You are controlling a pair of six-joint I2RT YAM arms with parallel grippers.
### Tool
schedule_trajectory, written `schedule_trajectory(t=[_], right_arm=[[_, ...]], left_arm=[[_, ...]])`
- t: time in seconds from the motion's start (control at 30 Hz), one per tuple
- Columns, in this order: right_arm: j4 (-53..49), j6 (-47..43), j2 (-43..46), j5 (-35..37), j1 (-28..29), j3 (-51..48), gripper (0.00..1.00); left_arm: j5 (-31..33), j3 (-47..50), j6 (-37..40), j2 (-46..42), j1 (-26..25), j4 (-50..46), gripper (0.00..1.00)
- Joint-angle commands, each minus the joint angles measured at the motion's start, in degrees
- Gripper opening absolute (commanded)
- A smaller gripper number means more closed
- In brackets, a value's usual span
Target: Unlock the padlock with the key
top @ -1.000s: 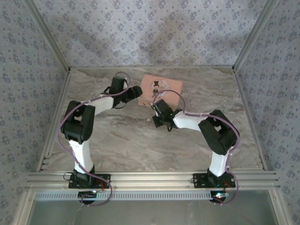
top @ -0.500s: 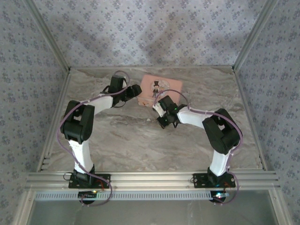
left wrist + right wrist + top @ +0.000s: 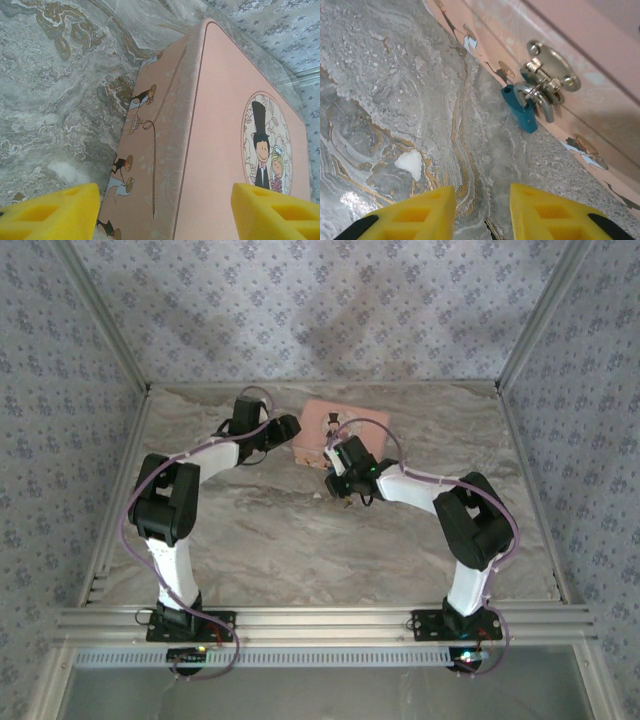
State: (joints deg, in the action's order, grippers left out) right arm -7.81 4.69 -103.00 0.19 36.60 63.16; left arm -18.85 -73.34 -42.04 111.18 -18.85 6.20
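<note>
**A:** Top view first. What has moved?

**B:** The right arm (image 3: 420, 485) has shifted its wrist a little by the front wall of the pink tin (image 3: 362, 418). The tin sits by the table's far edge, a little right of centre. The left arm (image 3: 215, 455) has crept slightly farther along the tin's left end. The tin itself looks unmoved.

**A:** Left wrist view?

**B:** The left gripper (image 3: 165, 210) is spread wide across the tin's short left top edge, one finger beside the side wall and one over the lid. It clamps nothing. I can't tell whether it presses on the tin.

**A:** Right wrist view?

**B:** The right gripper (image 3: 482, 200) has just parted to a narrow gap, with nothing between its fingers. The padlock (image 3: 520, 112) hangs from the hasp (image 3: 552, 75) on the tin's front wall. Its body reaches the table at the tin's foot, ahead of the fingers and apart from them.

**A:** And the key?

**B:** A dark sliver (image 3: 490, 231) lies on the table between the fingers. It may be the key, but too little of it shows.

**A:** What does that mean for the task?

**B:** I'd say the gripper has let go. The shackle is still threaded through the hasp, and I can't tell whether it has sprung.
</note>
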Motion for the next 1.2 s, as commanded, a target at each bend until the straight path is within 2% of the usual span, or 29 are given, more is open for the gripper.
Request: schedule_trajectory(t=[0.0,0.17,0.47,0.7,0.9,1.0,1.07,1.17], right_arm=[[0.6,4.2,0.5,1.0,-0.9,1.8,0.36],[0.8,8.9,1.4,0.2,-4.3,1.5,0.35],[0.1,9.7,1.5,3.6,-9.8,0.8,0.37],[4.3,13.9,6.8,-3.0,-10.5,-3.5,0.41],[1.2,13.9,12.0,0.6,-12.0,-5.3,0.41],[-0.5,14.0,14.2,3.7,-13.7,-4.8,0.46],[-2.4,15.1,14.0,4.9,-15.3,-3.4,0.47],[-3.4,16.6,11.3,2.7,-18.4,-1.1,0.46]], left_arm=[[-1.2,-2.1,0.1,0.7,0.7,0.5,0.69],[-2.4,3.4,-1.5,-2.4,0.0,5.4,0.69],[-2.8,13.5,-1.5,-7.3,-3.6,11.4,0.70],[-0.7,17.6,0.1,-8.6,-8.1,17.1,0.72],[1.1,21.4,0.0,-6.4,-12.3,24.4,0.74],[1.8,23.2,-1.3,-3.6,-13.6,31.2,0.75],[3.1,24.5,-1.7,-1.6,-14.4,36.5,0.77],[3.7,25.0,-1.3,1.2,-15.6,43.0,0.78]])
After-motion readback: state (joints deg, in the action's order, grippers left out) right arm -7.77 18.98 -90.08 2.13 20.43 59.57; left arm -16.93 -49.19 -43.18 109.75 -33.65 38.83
